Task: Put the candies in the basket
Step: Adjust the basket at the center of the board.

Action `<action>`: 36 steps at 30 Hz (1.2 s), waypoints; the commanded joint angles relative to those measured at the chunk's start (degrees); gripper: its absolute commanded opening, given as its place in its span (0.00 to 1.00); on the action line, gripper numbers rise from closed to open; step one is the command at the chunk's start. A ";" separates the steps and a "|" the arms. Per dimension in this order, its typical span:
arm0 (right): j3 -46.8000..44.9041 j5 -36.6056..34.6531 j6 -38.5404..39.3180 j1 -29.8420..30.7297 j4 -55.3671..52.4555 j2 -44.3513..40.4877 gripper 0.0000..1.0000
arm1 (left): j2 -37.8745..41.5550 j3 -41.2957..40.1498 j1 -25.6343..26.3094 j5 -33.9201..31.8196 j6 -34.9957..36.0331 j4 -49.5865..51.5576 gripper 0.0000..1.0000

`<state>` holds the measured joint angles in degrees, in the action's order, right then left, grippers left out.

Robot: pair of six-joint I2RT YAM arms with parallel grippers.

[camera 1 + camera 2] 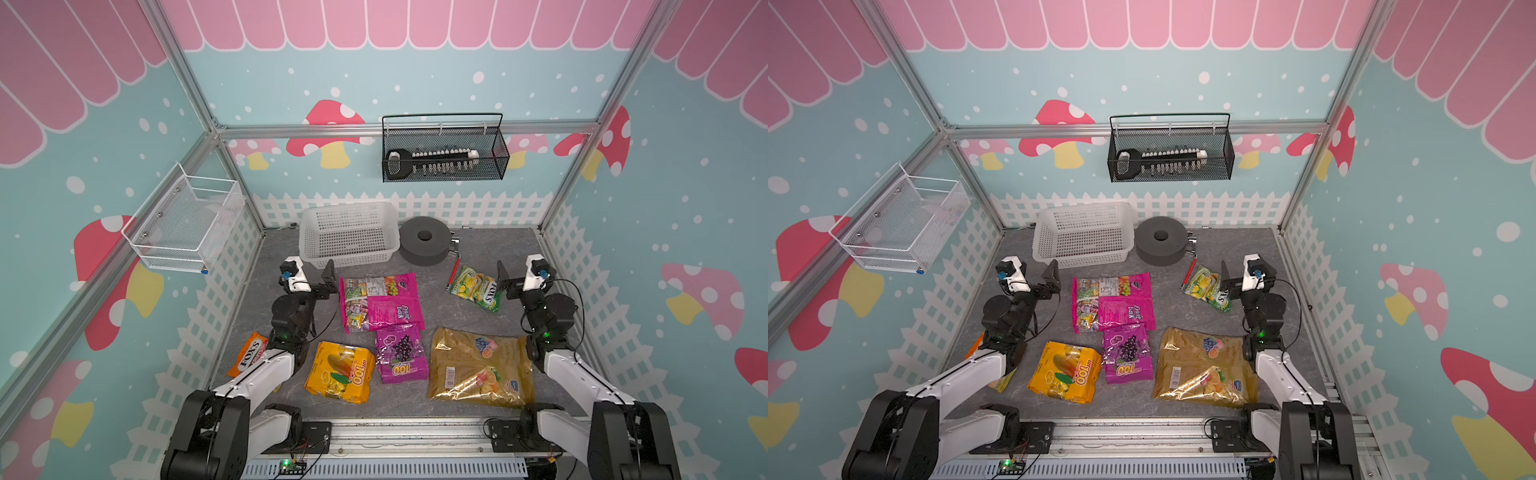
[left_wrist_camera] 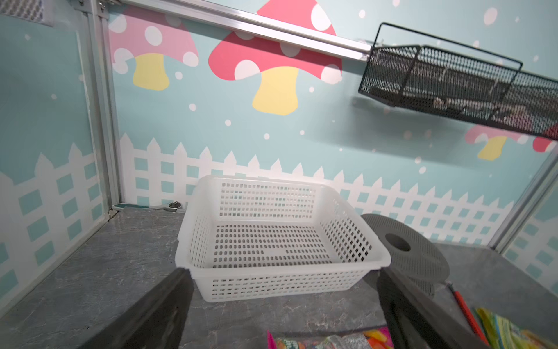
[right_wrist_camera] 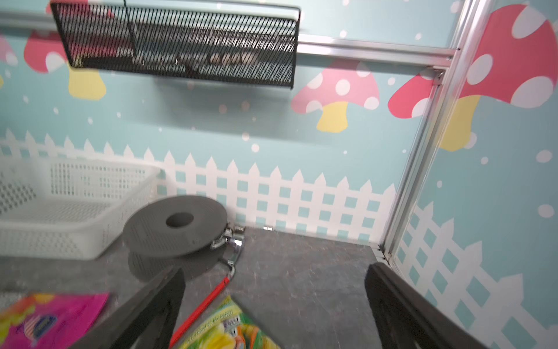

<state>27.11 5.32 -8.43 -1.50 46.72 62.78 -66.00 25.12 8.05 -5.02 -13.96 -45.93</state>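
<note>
My left claw point(image 2: 282, 273): wide, empty, beside the magenta bag point(image 1: 380, 301), facing the basket point(image 1: 345, 253).
My right claw point(image 3: 276, 270): wide, empty, by the green-yellow bag point(image 1: 476, 286).
Candies point(image 1: 401, 353): flat on the tabletop point(image 1: 436, 299), none inside yet.
Basket: empty, mouth up for my drops.

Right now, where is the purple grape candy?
In both top views, the grape bag lies mid-table between the orange bag and gold bag, by the magenta bag.

A black mesh basket point(image 1: 444, 166) hangs upper centre, a white wire basket point(image 1: 183, 232) at left; mid-frame, a grey disc point(image 1: 411, 246) beside a thin red stick point(image 1: 454, 274)
</note>
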 commanded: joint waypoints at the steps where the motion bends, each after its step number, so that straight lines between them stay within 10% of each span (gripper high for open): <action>1: 6.95 -10.31 -15.83 -0.13 -18.58 -0.15 0.99 | 0.35 6.57 0.13 -7.29 -13.84 14.28 0.99; 6: 9.19 -13.08 -24.14 -0.27 -27.76 -1.75 0.99 | -2.53 14.11 -1.57 -10.38 -37.97 31.13 0.99; 11: 9.00 -3.25 -25.29 -0.26 -25.76 -0.35 0.94 | -5.70 14.81 -4.14 4.86 -34.39 25.76 0.99; 27: 10.42 35.30 -39.33 -0.10 -4.23 21.04 0.99 | -32.03 44.13 11.58 14.24 -10.70 39.27 0.98; 36: 16.92 40.50 -54.43 0.09 15.17 40.35 0.92 | -49.07 62.78 14.42 19.19 -7.53 44.40 0.98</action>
<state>41.47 42.61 -56.36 -1.50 52.27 99.72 -112.62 83.57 21.17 11.66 -24.08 -4.91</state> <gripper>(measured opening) 0.925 0.981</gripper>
